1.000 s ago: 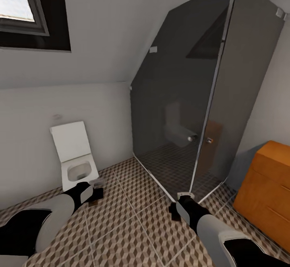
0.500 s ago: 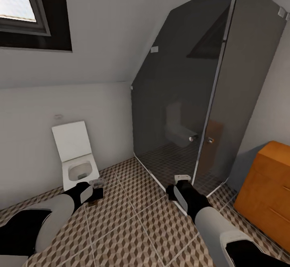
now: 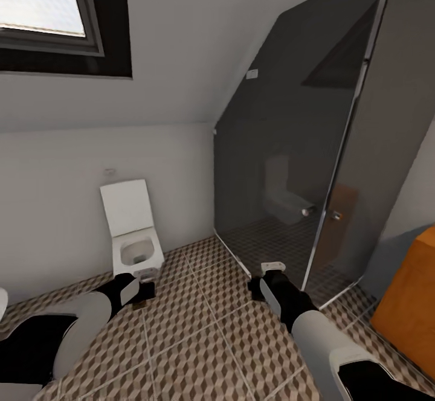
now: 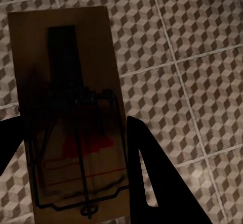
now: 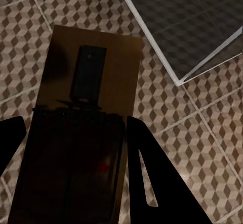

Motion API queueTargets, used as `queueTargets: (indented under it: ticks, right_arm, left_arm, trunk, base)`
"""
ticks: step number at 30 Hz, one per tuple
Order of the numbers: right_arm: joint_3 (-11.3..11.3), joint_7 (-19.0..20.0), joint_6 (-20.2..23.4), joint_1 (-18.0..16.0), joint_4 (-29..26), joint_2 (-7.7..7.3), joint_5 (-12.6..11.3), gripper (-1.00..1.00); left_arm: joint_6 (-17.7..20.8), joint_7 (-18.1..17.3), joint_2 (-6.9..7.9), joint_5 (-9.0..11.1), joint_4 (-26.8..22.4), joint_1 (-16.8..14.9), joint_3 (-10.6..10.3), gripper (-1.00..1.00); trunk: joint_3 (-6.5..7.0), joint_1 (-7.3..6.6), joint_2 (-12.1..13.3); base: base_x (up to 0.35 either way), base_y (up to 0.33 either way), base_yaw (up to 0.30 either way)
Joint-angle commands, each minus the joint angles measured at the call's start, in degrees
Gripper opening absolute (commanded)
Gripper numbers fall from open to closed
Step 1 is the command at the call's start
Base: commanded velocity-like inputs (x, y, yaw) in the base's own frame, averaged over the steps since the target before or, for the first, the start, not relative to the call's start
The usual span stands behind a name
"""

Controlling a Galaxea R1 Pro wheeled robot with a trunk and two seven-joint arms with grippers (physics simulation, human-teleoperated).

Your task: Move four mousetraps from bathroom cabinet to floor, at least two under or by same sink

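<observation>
— So, what does the cabinet (image 3: 406, 304) hold?
— Can't tell; only its orange side shows at 4 o'clock in the head view.
— And the grippers?
— The left gripper (image 4: 76, 183) is clamped on a mousetrap (image 4: 68, 113), its fingers (image 4: 152, 178) dark either side of the board. The right gripper (image 5: 76, 183) likewise pinches a second trap (image 5: 81, 133). Both hang over the floor (image 3: 199, 340), the right one near the shower glass (image 3: 302, 147), the left near the toilet (image 3: 136, 238).
</observation>
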Motion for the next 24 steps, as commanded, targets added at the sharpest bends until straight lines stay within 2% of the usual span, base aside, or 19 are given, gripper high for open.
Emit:
queueTargets:
  ticks: [1,24]
  right_arm:
    - [0.4,-0.5,0.3,0.0,-0.1,-0.04,-0.5,-1.00]
    - [0.4,-0.5,0.3,0.0,0.0,-0.04,-0.4,-1.00]
  left_arm:
    - [0.2,0.1,-0.01,0.5,0.0,-0.1,-0.4,-1.00]
    - [0.2,0.1,0.08,0.6,0.0,-0.1,-0.4,-1.00]
  trunk:
    - [-0.12,0.03,-0.1]
    - [-0.12,0.03,-0.1]
  base:
    - [0.000,0.000,0.290]
    - [0.000,0.000,0.292]
